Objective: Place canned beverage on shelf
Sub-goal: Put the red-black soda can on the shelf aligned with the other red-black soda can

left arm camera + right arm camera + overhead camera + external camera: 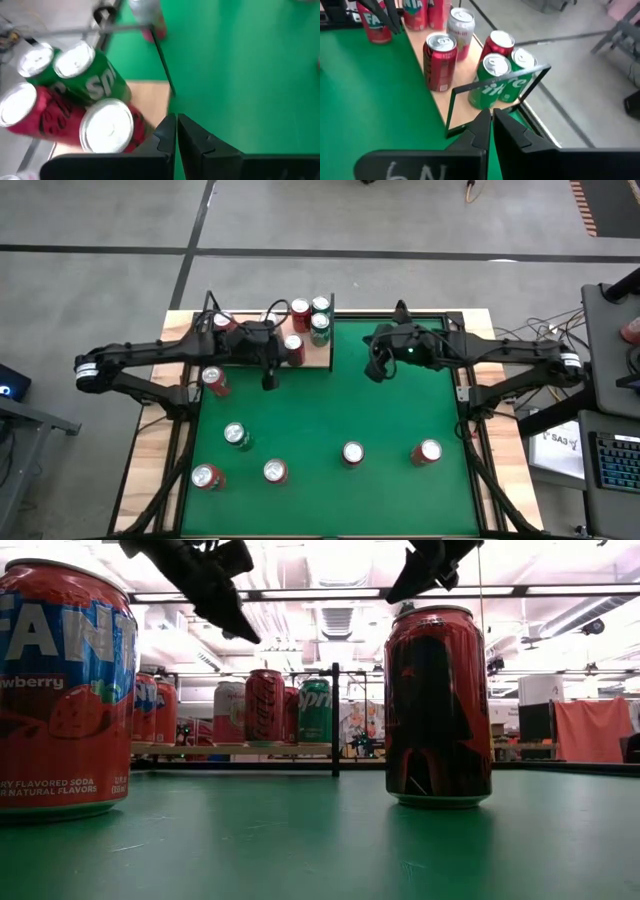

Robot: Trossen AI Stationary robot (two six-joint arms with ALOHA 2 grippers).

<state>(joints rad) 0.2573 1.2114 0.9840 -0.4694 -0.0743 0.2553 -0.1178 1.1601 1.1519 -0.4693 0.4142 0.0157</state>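
Your left claw [269, 381] hangs just off the shelf's [322, 361] front edge, over the green felt desk [330, 410]; its fingers are pressed together with nothing between them. Your right claw [377, 372] waits beside the shelf's open corner, likewise closed and empty.

The shelf is a flat pale wood panel with thin black upright rods [451, 107], seated at the desk's far edge. It already carries a crowded cluster: two green Sprite cans [320, 327], a red can [301, 311] to the left of them, and a red cola can [294, 346] near the front edge. Cans not yet shelved lie well away from the shelf across the felt; the nearest is a red Fanta can [214, 380], just off the shelf's front-left edge.

Risks, in my judgement:
- The cans are smooth, rigid aluminium cylinders with slick printed walls. An off-centre pinch could let one slip or rotate.
- The red cola can stands near the shelf's front edge, close to your left claw. A sideways sweep could topple it onto the felt.
- The rods are thin and hard to see; a carried can could clip one on approach.
- Free wood is scarce. A new can set down among the cluster may knock its neighbours.
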